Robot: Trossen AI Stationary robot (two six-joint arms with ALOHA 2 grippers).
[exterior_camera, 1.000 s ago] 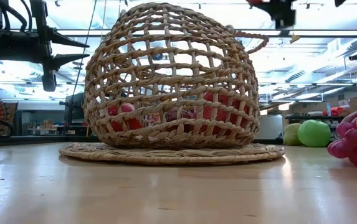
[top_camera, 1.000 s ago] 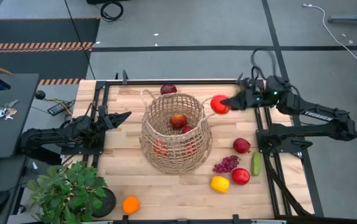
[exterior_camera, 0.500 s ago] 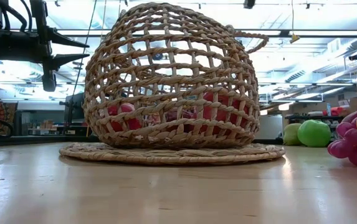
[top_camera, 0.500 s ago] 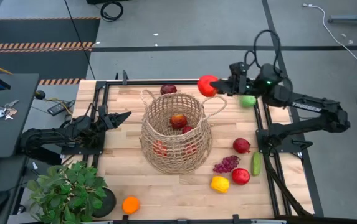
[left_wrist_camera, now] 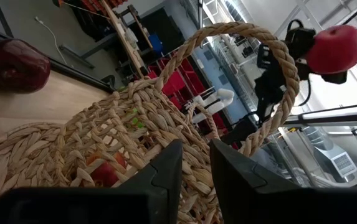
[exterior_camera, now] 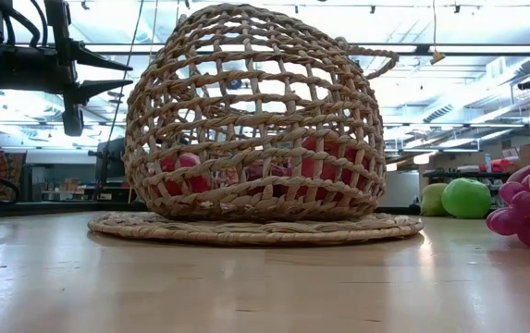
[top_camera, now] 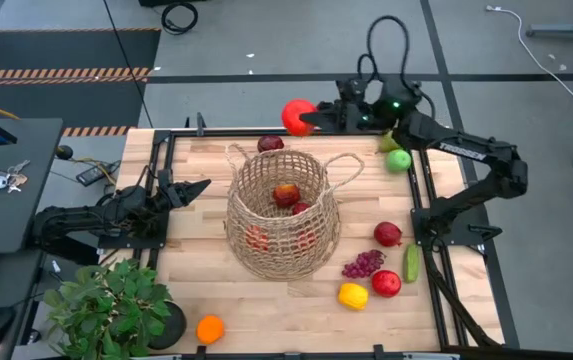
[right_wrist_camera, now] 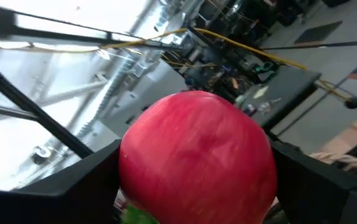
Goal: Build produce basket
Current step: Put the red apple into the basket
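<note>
The tan wicker basket (top_camera: pixel 284 215) stands on its flat woven base in the middle of the table, with red produce inside (top_camera: pixel 287 194). My right gripper (top_camera: pixel 308 119) is shut on a red apple (top_camera: pixel 294 114), high over the table's far edge, behind the basket. The left wrist view shows that apple (left_wrist_camera: pixel 335 48) past the basket's loop handle (left_wrist_camera: pixel 282 68). My left gripper (top_camera: pixel 204 185) waits partly open at the table's left side, pointing at the basket, with nothing in it. The low view shows the basket (exterior_camera: pixel 255 120) and the left arm (exterior_camera: pixel 80 69), not the right gripper. My right gripper pinches the red apple by its two opposite sides (right_wrist_camera: pixel 131 168) between its two fingers (right_wrist_camera: pixel 88 183). The fingers come level from the table's right. The apple is lifted clear, well above the table and the basket's rim.
A dark red apple (top_camera: pixel 270 144) lies behind the basket. A green apple (top_camera: pixel 398 160) sits at the far right. Near right lie a red fruit (top_camera: pixel 388 234), purple grapes (top_camera: pixel 363 264), a cucumber (top_camera: pixel 411 263), a yellow fruit (top_camera: pixel 352 295) and another red one (top_camera: pixel 386 283). An orange (top_camera: pixel 209 328) and a potted plant (top_camera: pixel 106 310) are near left.
My right gripper has carried the red apple up and toward the table's left and far edge, from beside the basket's right rim to a spot behind the basket. It has rolled somewhat on the way and stayed shut on the apple. It has left the low view.
</note>
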